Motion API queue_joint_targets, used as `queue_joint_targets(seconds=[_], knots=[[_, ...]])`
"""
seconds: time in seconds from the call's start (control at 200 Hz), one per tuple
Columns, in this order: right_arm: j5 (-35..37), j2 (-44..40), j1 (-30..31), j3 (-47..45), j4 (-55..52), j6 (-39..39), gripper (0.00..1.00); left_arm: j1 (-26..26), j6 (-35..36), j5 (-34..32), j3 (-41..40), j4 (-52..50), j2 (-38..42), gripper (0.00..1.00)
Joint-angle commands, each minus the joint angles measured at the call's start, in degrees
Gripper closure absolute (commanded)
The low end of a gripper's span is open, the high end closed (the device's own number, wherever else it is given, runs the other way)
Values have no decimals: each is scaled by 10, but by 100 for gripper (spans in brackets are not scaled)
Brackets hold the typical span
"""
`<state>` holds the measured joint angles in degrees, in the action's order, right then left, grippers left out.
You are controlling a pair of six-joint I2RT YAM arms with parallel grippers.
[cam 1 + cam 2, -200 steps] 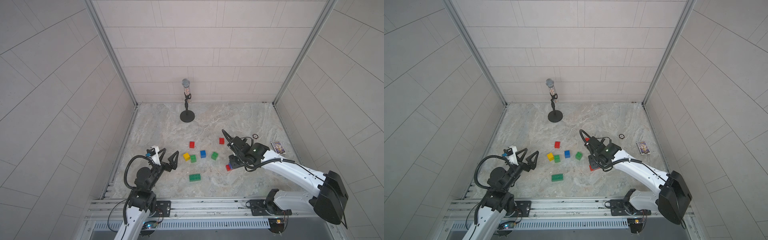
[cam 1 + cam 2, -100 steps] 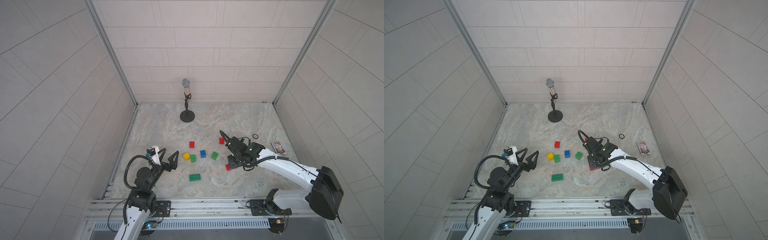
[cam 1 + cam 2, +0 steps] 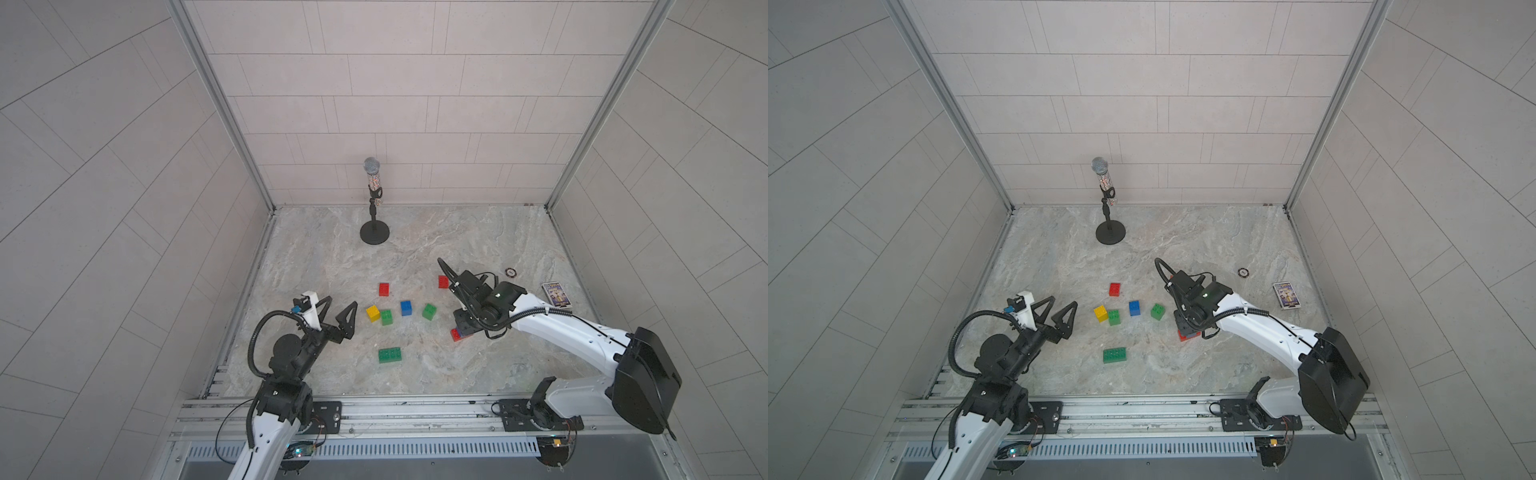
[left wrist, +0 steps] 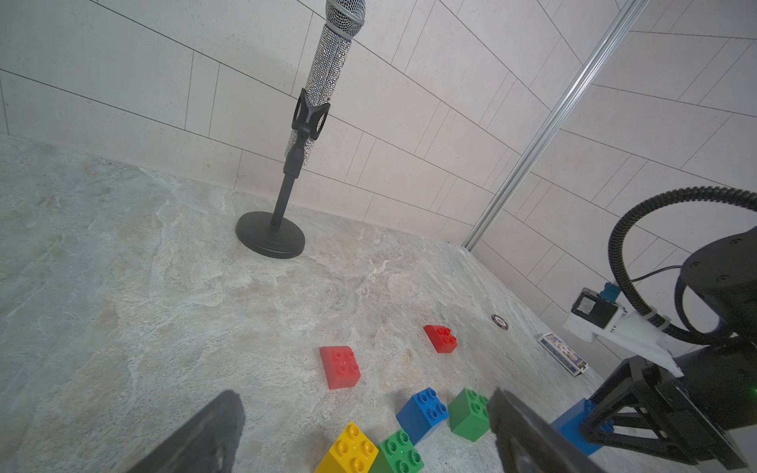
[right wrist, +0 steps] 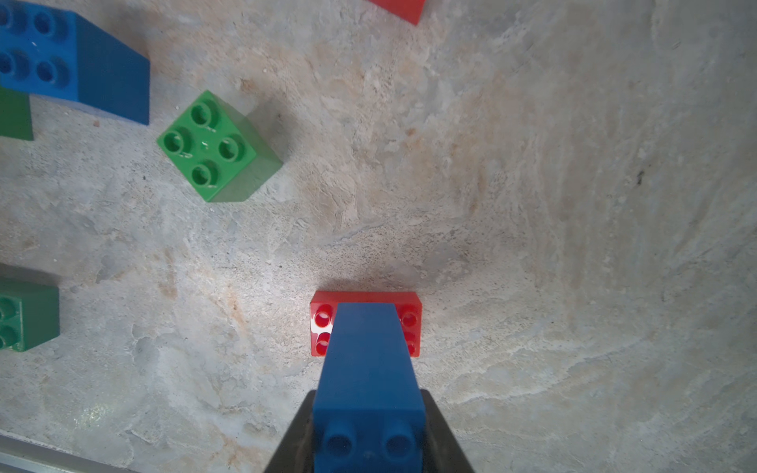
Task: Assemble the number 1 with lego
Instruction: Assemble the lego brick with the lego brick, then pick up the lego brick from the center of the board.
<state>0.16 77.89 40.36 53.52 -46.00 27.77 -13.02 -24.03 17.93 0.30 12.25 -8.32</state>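
Two grippers; right gripper (image 5: 368,438) is clamped tight on a blue brick (image 5: 368,360), poised over the red brick (image 5: 323,323) on the table (image 3: 415,232); can't tell if seated; left gripper (image 3: 341,302) is spread wide, empty, near the yellow brick (image 3: 372,313); long green brick (image 3: 389,355) lies loose nearby. Risk: studs look aligned, but an off-centre push could skid or tip the red brick; letting go could pull the blue brick loose.

Nine visible bricks (image 3: 384,289) (image 3: 443,281) (image 5: 364,297) (image 3: 386,317) (image 3: 429,311) (image 3: 389,355) (image 3: 406,308) (image 5: 368,389) (image 3: 372,313); one microphone (image 3: 372,166); one small box (image 3: 557,295); one ring (image 3: 510,272).
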Motion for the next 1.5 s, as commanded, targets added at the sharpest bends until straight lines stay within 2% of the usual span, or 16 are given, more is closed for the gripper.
queue_joint_targets(seconds=[0.0, 0.225, 0.325, 0.36, 0.44, 0.505, 0.695, 0.77, 0.82, 0.866, 1.136, 1.496], knots=[[-24, 44, -1, -35, -17, -13, 100, 1, -4, -2, -13, 19, 1, 0], [-26, 18, -1, -28, -22, -17, 100, 1, -4, -2, -14, 19, 1, 0], [-24, -9, -1, 1, -39, -31, 66, 1, -5, -3, -13, 19, 1, 0], [-23, -15, -1, 16, -49, -37, 57, 1, -6, -3, -13, 19, 1, 0], [-18, -19, -1, 52, -71, -50, 43, 1, -4, -3, -14, 19, 1, 0], [-17, -20, -1, 79, -83, -63, 38, 1, -4, -2, -13, 18, 2, 0], [-37, -6, 3, 132, -66, -115, 37, 1, -5, -4, -14, 18, 1, 0], [-49, 12, 10, 140, -43, -141, 44, 0, -5, -3, -14, 18, 1, 0], [-59, 26, 13, 140, -24, -160, 53, 1, -5, -3, -13, 18, 1, 0], [-66, 45, 16, 143, -15, -177, 54, 0, -6, -3, -13, 18, 1, 0], [-43, 165, 31, 178, 5, -246, 39, 1, -5, -7, -14, 18, 0, 0], [-20, 261, 34, 224, 26, -257, 36, 1, -6, -9, -14, 21, -4, 0]])
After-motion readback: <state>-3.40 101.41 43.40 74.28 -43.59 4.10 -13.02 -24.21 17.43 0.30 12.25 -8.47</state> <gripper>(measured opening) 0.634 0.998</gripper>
